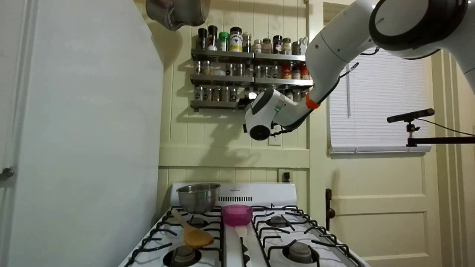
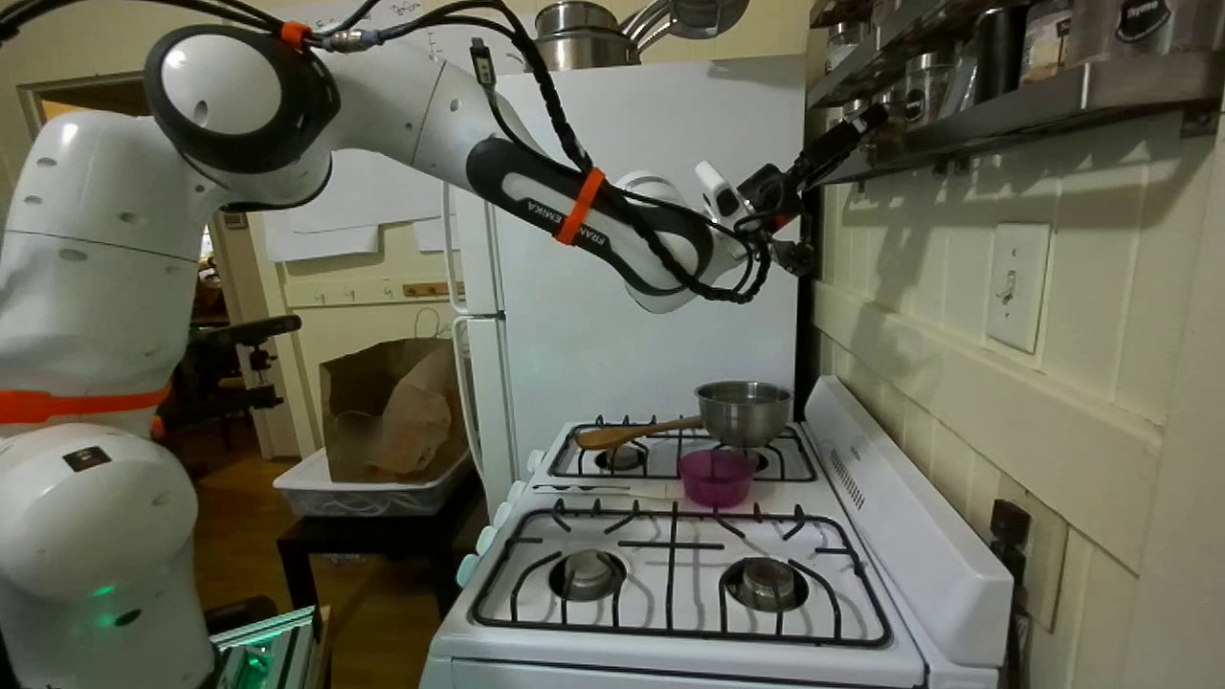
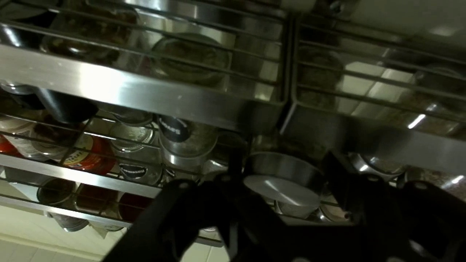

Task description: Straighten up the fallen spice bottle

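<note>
Gripper: the gripper (image 3: pixel 285 165) is at the lowest shelf (image 1: pixel 214 105); in the wrist view its fingers (image 3: pixel 340 183) stand apart, one to each side of a lid. Whether they press on it cannot be told.
Spice bottle: the spice bottle (image 3: pixel 282 176) is between the fingers, beside the joint of two shelf sections. It appears tilted, lid face toward the wrist camera; exact angle cannot be told. Body in shadow, partly hidden by the shelf edge.
Neighbouring jar: a jar labelled "Cloves" (image 3: pixel 187 140) stands near the spice bottle.
Arm: the arm (image 2: pixel 593 220) reaches above the stove (image 2: pixel 536 627) in both exterior views.
Stove top: steel bowl (image 2: pixel 745 416) and wooden spoon (image 2: pixel 605 438) share one grate; pink bowl (image 2: pixel 717 478) sits between the two grates.
</note>
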Action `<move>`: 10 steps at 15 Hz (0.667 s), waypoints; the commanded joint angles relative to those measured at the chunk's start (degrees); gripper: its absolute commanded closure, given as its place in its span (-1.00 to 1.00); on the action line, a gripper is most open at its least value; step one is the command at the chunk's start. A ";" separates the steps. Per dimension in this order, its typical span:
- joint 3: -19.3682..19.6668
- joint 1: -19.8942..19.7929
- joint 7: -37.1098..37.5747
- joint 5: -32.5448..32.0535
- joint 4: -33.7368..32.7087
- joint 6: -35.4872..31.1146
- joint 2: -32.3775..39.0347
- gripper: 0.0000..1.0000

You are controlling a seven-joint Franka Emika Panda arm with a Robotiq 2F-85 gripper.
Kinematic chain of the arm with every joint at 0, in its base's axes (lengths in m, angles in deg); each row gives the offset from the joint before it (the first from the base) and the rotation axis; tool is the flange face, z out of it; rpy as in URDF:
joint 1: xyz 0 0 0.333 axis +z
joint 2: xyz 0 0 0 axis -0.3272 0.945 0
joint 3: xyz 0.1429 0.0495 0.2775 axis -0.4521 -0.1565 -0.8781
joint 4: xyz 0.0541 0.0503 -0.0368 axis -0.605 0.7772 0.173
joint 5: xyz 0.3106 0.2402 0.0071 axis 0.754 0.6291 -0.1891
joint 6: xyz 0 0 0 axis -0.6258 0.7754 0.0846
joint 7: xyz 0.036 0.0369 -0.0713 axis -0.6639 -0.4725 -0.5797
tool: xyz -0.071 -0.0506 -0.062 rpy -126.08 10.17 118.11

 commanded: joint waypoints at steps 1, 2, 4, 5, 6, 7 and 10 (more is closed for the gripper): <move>5.57 3.69 4.68 0.00 -1.88 -3.04 2.40 0.06; 6.33 4.32 5.26 0.00 -1.89 -3.25 2.57 0.10; 7.76 5.57 6.12 0.00 -2.07 -3.84 2.94 0.40; 8.65 6.42 6.30 0.00 -2.38 -4.09 3.19 0.42; 8.82 6.61 5.96 0.00 -2.37 -4.33 2.96 0.43; 9.04 6.96 5.43 0.00 -2.50 -4.77 2.53 0.43; 7.68 6.08 2.61 0.00 -3.40 -6.06 0.30 0.45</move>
